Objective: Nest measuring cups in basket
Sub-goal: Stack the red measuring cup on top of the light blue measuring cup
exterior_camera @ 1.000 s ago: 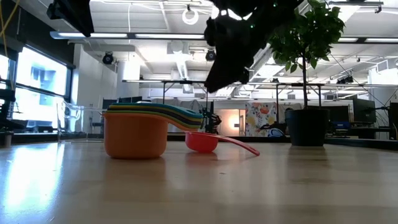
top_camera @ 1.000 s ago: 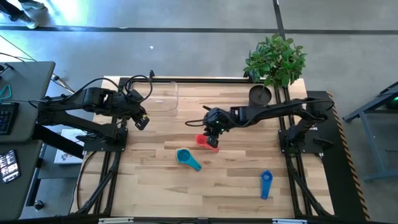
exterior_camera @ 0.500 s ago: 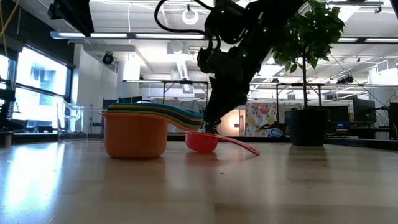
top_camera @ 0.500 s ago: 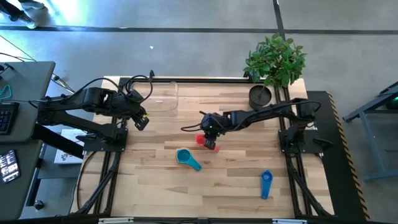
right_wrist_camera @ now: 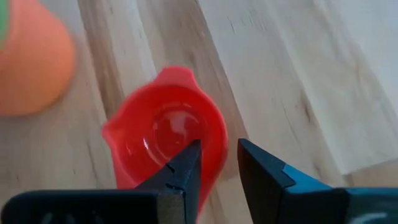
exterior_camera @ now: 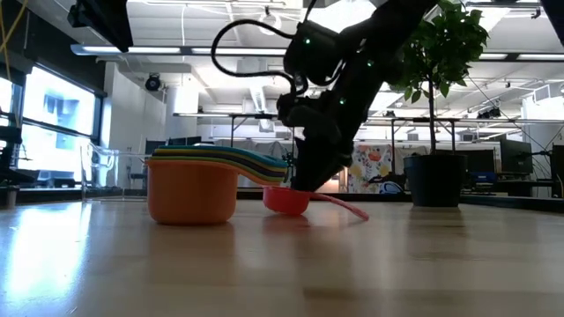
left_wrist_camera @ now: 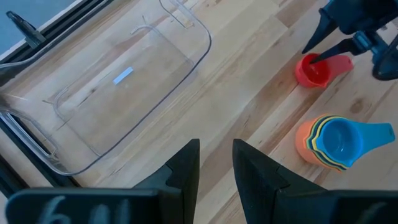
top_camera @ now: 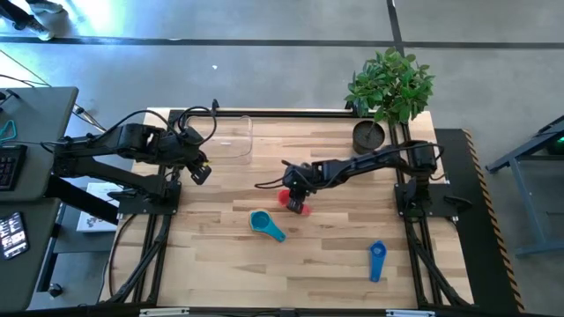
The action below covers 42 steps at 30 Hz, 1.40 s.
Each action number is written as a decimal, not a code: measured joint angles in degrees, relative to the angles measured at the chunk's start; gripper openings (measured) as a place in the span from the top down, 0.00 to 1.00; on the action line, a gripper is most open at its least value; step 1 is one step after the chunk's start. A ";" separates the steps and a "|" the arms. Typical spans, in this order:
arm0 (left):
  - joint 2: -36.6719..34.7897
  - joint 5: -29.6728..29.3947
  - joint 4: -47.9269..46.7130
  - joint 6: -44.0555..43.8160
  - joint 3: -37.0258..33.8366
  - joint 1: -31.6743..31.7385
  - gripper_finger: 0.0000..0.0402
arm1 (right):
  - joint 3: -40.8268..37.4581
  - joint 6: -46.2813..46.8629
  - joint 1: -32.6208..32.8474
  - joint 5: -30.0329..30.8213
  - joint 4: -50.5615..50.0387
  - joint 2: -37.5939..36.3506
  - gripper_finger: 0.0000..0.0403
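Note:
The red measuring cup [top_camera: 285, 198] stands upright on the table's middle, also seen in the low view [exterior_camera: 284, 202] and close up [right_wrist_camera: 155, 134]. My right gripper [right_wrist_camera: 219, 155] is down over it, open, one finger inside the bowl and one outside the rim. A nested stack of cups [top_camera: 263, 224], orange at the bottom and teal on top, stands near it [exterior_camera: 191, 189]. A lone blue cup [top_camera: 377, 261] lies toward the near right. The clear basket [top_camera: 231, 136] sits at the far left [left_wrist_camera: 118, 93]. My left gripper [left_wrist_camera: 216, 149] hovers open beside it. My right gripper comes at the red cup from above, pointing down, with its fingers on either side of the bowl's rim [right_wrist_camera: 225, 140]. Whether a finger touches the rim, I cannot tell. The cup stands with its base on the table.
A dark round plant pot [top_camera: 368, 135] and a leafy plant [top_camera: 390, 84] stand at the far right corner. Bare wood lies between the stack and the basket, and along the near edge left of the blue cup.
My right gripper has come down, from above the red cup to its rim, with one finger now inside the bowl. The red cup and the stack have stayed in place.

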 joint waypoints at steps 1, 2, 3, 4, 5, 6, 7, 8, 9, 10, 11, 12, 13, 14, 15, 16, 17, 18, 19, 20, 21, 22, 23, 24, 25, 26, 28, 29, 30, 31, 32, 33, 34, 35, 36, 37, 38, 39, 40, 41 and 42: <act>0.00 0.00 -0.02 0.00 0.00 0.00 0.79 | 0.00 0.42 0.00 0.01 -0.28 0.31 0.78; -0.02 -0.02 0.00 0.00 0.00 0.00 0.79 | 0.00 1.10 0.00 -0.02 -0.25 0.54 0.79; -0.01 -0.01 -0.01 0.00 0.00 -0.02 0.79 | 0.00 1.45 0.02 -0.05 -0.29 0.65 0.81; 0.00 0.00 -0.01 0.00 0.00 -0.02 0.79 | 0.00 2.03 0.02 -0.06 -0.22 0.66 0.82; -0.02 -0.01 -0.01 0.00 0.00 0.00 0.79 | 0.00 2.83 0.04 -0.15 -0.26 0.66 0.85; -0.02 0.00 -0.02 0.00 0.00 0.00 0.79 | 0.00 3.68 0.04 -0.25 -0.28 0.67 0.88; 0.00 0.00 -0.02 0.00 0.00 0.00 0.79 | 0.00 4.22 0.05 -0.35 -0.28 0.67 0.91; -0.02 0.00 -0.02 0.00 0.00 -0.02 0.79 | 0.00 5.12 0.07 -0.40 -0.28 0.67 0.95; -0.01 0.00 -0.02 0.00 0.00 0.00 0.79 | 0.05 5.96 0.07 -0.46 -0.33 0.67 0.97; -0.02 0.00 -0.02 0.00 0.00 -0.02 0.79 | 0.32 6.93 0.07 -0.65 -0.80 0.67 0.98; -0.01 0.00 -0.02 0.00 0.00 -0.01 0.79 | 0.69 8.31 0.07 -0.90 -1.37 0.67 0.98; 0.00 -0.01 -0.02 0.00 0.00 -0.01 0.79 | 1.08 9.71 0.07 -1.21 -1.69 0.67 0.97; -0.02 0.00 -0.02 0.00 0.00 -0.01 0.79 | 1.57 11.10 0.07 -1.46 -2.00 0.67 0.97; -0.01 0.00 -0.02 0.01 0.00 -0.02 0.79 | 2.16 12.26 0.08 -1.72 -2.43 0.67 0.98; -0.02 0.00 -0.02 0.00 0.00 -0.02 0.79 | 2.80 13.45 0.16 -2.13 -3.12 0.58 0.99; -0.02 0.00 -0.02 0.00 0.00 0.00 0.79 | 3.48 14.57 0.27 -2.59 -3.78 0.44 0.99; 0.00 0.00 -0.02 0.00 0.00 -0.02 0.79 | 4.43 15.83 0.44 -3.12 -4.35 0.38 0.99; -0.02 0.00 -0.02 0.00 0.00 0.00 0.79 | 5.75 17.44 0.67 -3.44 -5.18 0.37 0.99; -0.02 0.00 -0.04 0.00 0.00 0.00 0.79 | 7.18 18.88 0.97 -3.54 -6.46 0.36 0.99; -0.02 0.00 -0.02 0.00 0.00 -0.02 0.79 | 8.89 19.99 1.43 -3.52 -8.27 0.32 0.99; -0.02 -0.01 -0.02 0.00 0.00 0.00 0.79 | 10.56 20.96 1.91 -3.22 -9.85 0.32 0.99; 0.00 0.00 -0.04 0.00 0.00 -0.02 0.79 | 12.11 22.23 2.52 -2.72 -11.11 0.32 0.99; 0.00 0.00 -0.04 0.00 0.00 0.00 0.79 | 13.70 23.48 3.20 -1.78 -12.39 0.32 0.99; -0.02 0.00 -0.02 0.00 0.00 0.00 0.79 | 15.33 24.67 3.84 -0.97 -13.67 0.32 0.99; -0.02 0.00 -0.02 -0.10 0.00 -0.02 0.79 | 17.04 25.80 4.49 -0.22 -15.02 0.32 0.99; 0.00 0.00 -0.02 -0.11 0.00 -0.02 0.79 | 18.72 26.79 5.15 0.73 -16.08 0.32 0.99; -0.01 0.00 -0.03 -0.07 0.00 0.00 0.79 | 21.73 28.99 6.33 3.10 -17.31 0.27 0.99; -0.02 0.00 -0.02 -0.06 0.00 0.00 0.79 | 22.90 30.16 6.88 4.33 -17.67 0.23 1.00; -0.02 -0.01 -0.02 -0.05 0.00 -0.01 0.79 | 23.93 31.36 7.39 5.56 -17.94 0.23 1.00; -0.02 -0.01 -0.03 -0.03 0.00 -0.01 0.79 | 24.83 32.42 7.83 6.62 -18.02 0.23 1.00; -0.01 0.00 -0.03 -0.04 0.00 -0.02 0.79 | 25.66 33.63 8.23 7.51 -18.00 0.23 1.00; -0.02 0.00 -0.02 -0.04 0.00 -0.01 0.79 | 26.36 34.85 8.56 8.06 -17.90 0.23 1.00; 0.00 0.00 -0.03 -0.03 0.00 -0.02 0.79 | 26.96 36.01 8.89 8.30 -17.80 0.21 1.00; -0.02 0.00 -0.02 -0.02 0.00 -0.02 0.79 | 27.32 37.07 9.23 8.41 -17.69 0.21 1.00; -0.02 0.00 -0.02 -0.02 0.00 0.00 0.79 | 27.54 37.77 9.53 8.41 -17.72 0.21 1.00; 0.00 0.00 -0.02 -0.02 0.00 0.00 0.79 | 27.63 38.55 9.83 8.45 -17.51 0.21 1.00; -0.02 0.00 -0.02 -0.04 0.00 -0.01 0.79 | 27.64 38.83 10.15 8.57 -16.92 0.21 1.00; -0.02 -0.01 -0.02 -0.06 0.00 -0.01 0.79 | 27.67 39.15 10.55 8.61 -16.10 0.21 1.00; -0.02 0.00 -0.02 -0.11 0.00 -0.02 0.79 | 27.69 39.85 10.94 8.60 -15.42 0.21 1.00; -0.02 0.00 -0.02 -0.12 0.00 -0.01 0.79 | 27.70 40.16 11.29 8.61 -14.78 0.29 1.00; -0.02 0.00 -0.02 -0.10 0.00 0.00 0.79 | 27.74 40.23 11.63 8.61 -13.90 0.59 1.00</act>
